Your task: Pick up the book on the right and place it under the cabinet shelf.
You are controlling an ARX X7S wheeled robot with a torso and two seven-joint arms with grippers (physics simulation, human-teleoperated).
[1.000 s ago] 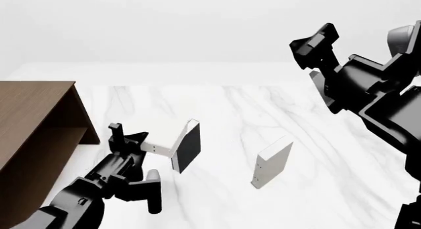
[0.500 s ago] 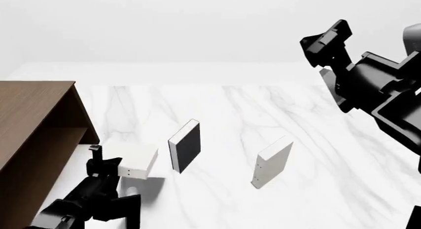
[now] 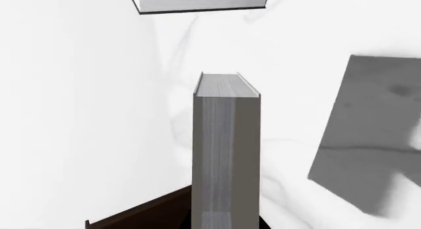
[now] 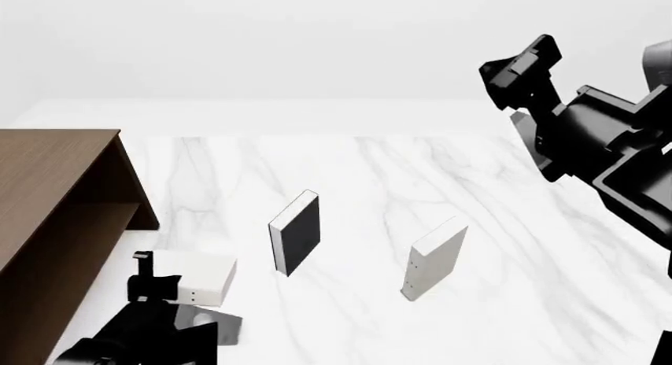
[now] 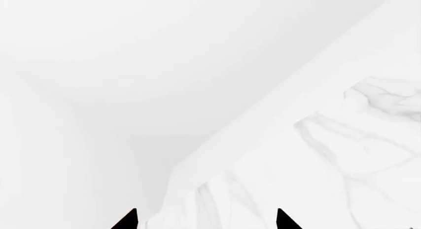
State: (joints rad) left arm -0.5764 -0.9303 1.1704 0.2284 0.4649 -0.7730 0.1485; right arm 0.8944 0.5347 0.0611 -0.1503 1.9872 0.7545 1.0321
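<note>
The book (image 4: 203,276), thin and pale grey-white, is held low over the table in front of the cabinet shelf's (image 4: 53,200) open side, with my left gripper (image 4: 166,290) shut on it. In the left wrist view the book (image 3: 227,150) runs straight out from the jaws, its page edge facing the camera, and a dark brown corner of the cabinet shelf (image 3: 141,214) lies beside it. My right gripper (image 4: 522,66) is raised high at the right. It is open, and its fingertips (image 5: 130,220) have nothing between them.
A black-covered book (image 4: 295,233) stands upright mid-table; its end also shows in the left wrist view (image 3: 200,2). A thicker pale grey book (image 4: 435,259) stands further right. The white marble table (image 4: 420,176) runs back to a pale wall.
My left arm has pulled back toward the lower left with the book, carrying it away from the black-covered book to the cabinet's front. The right arm shifted slightly right.
</note>
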